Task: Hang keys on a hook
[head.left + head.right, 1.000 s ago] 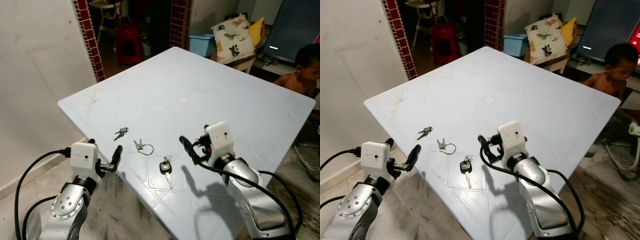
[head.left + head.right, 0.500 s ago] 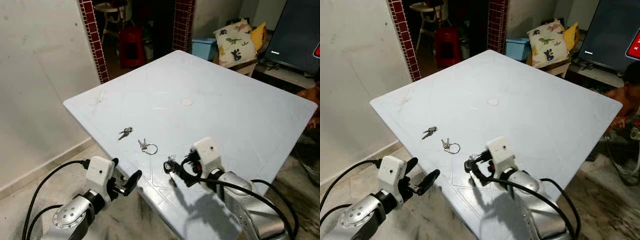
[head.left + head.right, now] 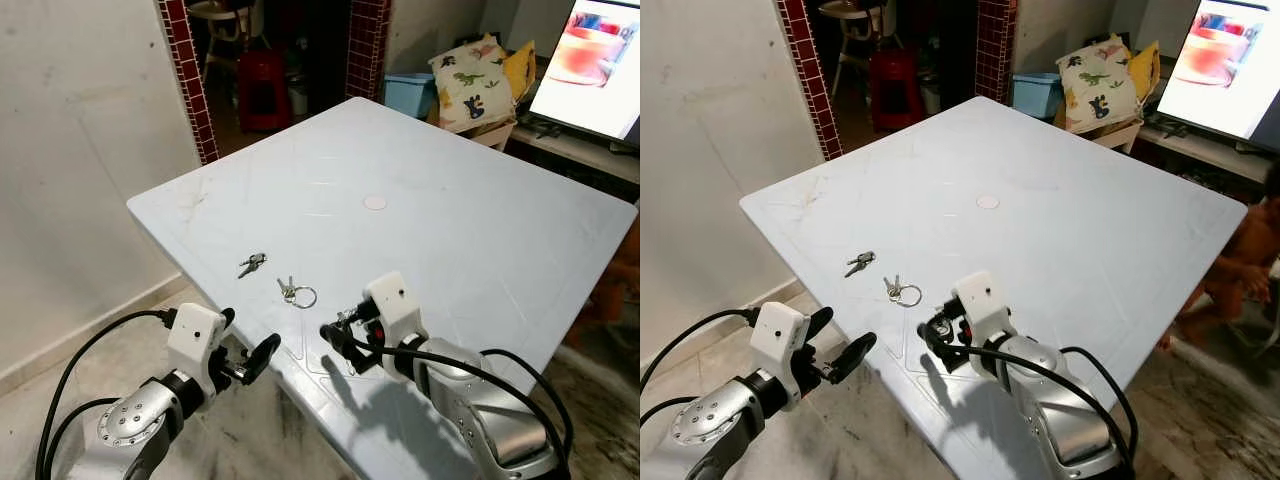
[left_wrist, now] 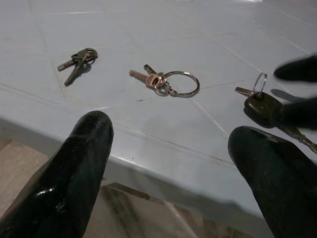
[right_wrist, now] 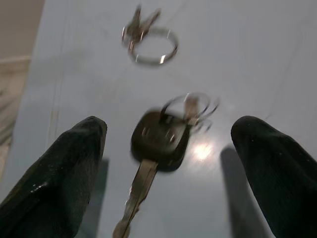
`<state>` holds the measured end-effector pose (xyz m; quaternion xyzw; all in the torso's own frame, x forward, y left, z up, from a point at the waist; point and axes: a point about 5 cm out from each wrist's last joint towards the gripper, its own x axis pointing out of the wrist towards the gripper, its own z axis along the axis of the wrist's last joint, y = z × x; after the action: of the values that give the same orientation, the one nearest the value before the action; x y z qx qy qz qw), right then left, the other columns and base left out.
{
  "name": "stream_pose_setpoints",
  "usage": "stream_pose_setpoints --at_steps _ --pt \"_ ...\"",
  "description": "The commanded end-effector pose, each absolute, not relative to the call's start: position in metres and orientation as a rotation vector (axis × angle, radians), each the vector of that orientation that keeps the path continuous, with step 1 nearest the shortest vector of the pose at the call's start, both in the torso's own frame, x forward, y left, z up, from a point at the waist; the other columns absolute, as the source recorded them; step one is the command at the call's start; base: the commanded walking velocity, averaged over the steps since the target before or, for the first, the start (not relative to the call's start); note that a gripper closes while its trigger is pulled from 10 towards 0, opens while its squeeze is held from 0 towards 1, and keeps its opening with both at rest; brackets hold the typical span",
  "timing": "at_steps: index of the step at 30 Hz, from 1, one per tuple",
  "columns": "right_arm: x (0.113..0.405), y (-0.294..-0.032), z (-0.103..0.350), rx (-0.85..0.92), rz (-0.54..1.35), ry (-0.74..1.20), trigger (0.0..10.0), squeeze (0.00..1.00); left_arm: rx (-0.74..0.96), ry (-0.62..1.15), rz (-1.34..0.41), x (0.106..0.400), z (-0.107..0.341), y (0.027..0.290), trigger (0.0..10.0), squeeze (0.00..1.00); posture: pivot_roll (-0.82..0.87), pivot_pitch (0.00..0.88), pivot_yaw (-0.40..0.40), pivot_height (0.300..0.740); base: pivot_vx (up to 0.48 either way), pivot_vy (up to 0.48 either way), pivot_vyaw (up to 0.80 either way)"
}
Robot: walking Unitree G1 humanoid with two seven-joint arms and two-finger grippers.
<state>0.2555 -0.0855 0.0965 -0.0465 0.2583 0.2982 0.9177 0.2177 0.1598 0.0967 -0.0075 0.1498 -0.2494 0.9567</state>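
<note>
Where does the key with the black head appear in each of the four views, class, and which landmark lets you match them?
Left eye view: black-headed key, near table edge, at the right gripper.
Right eye view, mostly hidden by that gripper.
Left wrist view, far right.
Right wrist view, centre, between the fingers.
Shared landmark: the key ring beside it.

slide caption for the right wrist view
Right hand open over the black-headed key on the white table.

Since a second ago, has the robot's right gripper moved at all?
Yes. The right gripper has moved left across the white table, from beside the black-headed key to straddling it, open, closer to the key ring.
</note>
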Motion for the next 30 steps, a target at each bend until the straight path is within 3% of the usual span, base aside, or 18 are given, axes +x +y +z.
stream_pose_setpoints --at_steps 1,20,21,22,23,24,25,30 --pt "0.256 -0.083 0.095 -0.097 0.611 0.533 10.0 0.0 0.001 0.288 -0.505 0.217 0.103 0.162 10.0 0.0 0.09 0.0 0.004 0.74 0.0 0.0 0.0" --pt "0.267 -0.076 0.09 -0.105 0.539 0.54 10.0 0.0 0.008 0.292 -0.503 0.218 0.104 0.162 10.0 0.0 0.1 0.0 0.006 0.74 0.0 0.0 0.0" --pt "0.267 -0.076 0.087 -0.107 0.53 0.545 9.3 0.0 0.007 0.292 -0.502 0.218 0.104 0.161 10.0 0.0 0.1 0.0 0.004 0.74 0.0 0.0 0.0" --pt "0.266 -0.076 0.084 -0.109 0.519 0.551 6.6 0.0 0.007 0.293 -0.502 0.217 0.104 0.161 10.0 0.0 0.1 0.0 0.004 0.74 0.0 0.0 0.0" --pt "0.266 -0.076 0.083 -0.11 0.516 0.552 5.6 0.0 0.007 0.293 -0.502 0.217 0.104 0.16 10.0 0.0 0.1 0.0 0.004 0.74 0.0 0.0 0.0" --pt "0.266 -0.076 0.083 -0.11 0.516 0.552 5.6 0.0 0.007 0.293 -0.502 0.217 0.104 0.16 10.0 0.0 0.1 0.0 0.004 0.74 0.0 0.0 0.0" --pt "0.268 -0.076 0.082 -0.109 0.499 0.552 0.0 0.0 0.006 0.293 -0.504 0.217 0.104 0.159 10.0 0.0 0.1 0.0 0.004 0.74 0.0 0.0 0.0" --pt "0.269 -0.077 0.081 -0.104 0.485 0.548 0.0 0.0 0.006 0.293 -0.507 0.216 0.104 0.158 10.0 0.0 0.1 0.0 0.004 0.74 0.0 0.0 0.0"
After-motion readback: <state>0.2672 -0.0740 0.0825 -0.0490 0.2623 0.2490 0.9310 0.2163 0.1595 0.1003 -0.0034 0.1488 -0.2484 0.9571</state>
